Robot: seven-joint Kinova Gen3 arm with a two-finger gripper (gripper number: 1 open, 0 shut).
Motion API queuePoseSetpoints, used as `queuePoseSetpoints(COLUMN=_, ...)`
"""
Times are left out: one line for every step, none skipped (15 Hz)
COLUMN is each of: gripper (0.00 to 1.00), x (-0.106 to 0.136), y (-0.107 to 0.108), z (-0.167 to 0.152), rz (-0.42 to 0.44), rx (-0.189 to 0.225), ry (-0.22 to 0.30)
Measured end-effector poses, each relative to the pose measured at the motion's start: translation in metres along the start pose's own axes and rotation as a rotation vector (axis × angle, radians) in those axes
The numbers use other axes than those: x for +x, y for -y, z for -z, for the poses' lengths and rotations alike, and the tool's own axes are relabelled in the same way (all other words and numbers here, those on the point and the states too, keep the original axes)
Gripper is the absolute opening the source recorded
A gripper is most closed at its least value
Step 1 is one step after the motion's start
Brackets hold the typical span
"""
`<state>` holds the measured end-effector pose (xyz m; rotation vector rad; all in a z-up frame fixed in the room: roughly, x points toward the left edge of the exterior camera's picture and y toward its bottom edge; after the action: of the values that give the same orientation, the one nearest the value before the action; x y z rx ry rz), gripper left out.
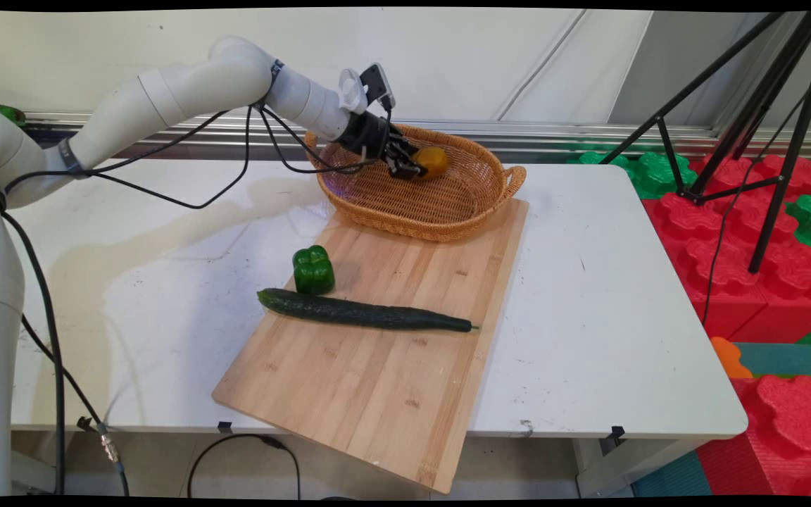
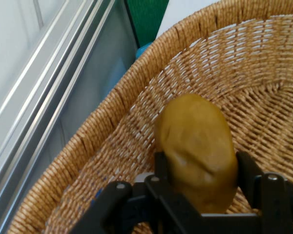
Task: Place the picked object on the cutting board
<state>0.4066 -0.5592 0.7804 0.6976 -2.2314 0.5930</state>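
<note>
My black gripper hangs inside the wicker basket at the far end of the table, shut on a yellow-brown potato. The hand view shows the potato wedged between the two fingers, just above the basket's woven wall. A green bell pepper stands on the left edge of the wooden cutting board. A long dark cucumber lies across the board in front of the pepper.
The basket rests on the board's far end. Black cables hang from the arm over the table's left side. A black tripod and red and green foam blocks stand to the right of the white table.
</note>
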Motion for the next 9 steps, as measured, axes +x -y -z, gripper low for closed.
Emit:
queuePoseSetpoints(gripper=0.00, x=0.000, y=0.000, z=0.003, rz=0.003, rx=-0.002, ry=-0.004)
queuePoseSetpoints(gripper=0.00, x=0.000, y=0.000, z=0.007, rz=0.008, rx=-0.002, ry=-0.009)
queuePoseSetpoints(gripper=0.00, x=0.001, y=-0.001, z=0.012, rz=0.014, rx=-0.004, ry=-0.015)
queuePoseSetpoints(gripper=0.00, x=0.001, y=-0.002, z=0.018, rz=0.021, rx=-0.006, ry=-0.021)
queuePoseSetpoints(gripper=0.00, x=0.001, y=-0.003, z=0.024, rz=0.027, rx=-0.008, ry=-0.025)
queuePoseSetpoints(gripper=0.00, x=0.002, y=-0.004, z=0.031, rz=0.035, rx=-0.011, ry=-0.030)
queuePoseSetpoints(gripper=0.00, x=0.002, y=-0.005, z=0.039, rz=0.042, rx=-0.013, ry=-0.036)
queuePoseSetpoints(gripper=0.00, x=0.003, y=-0.006, z=0.047, rz=0.046, rx=-0.016, ry=-0.038)
queuePoseSetpoints(gripper=0.00, x=0.003, y=-0.007, z=0.056, rz=0.049, rx=-0.020, ry=-0.040)
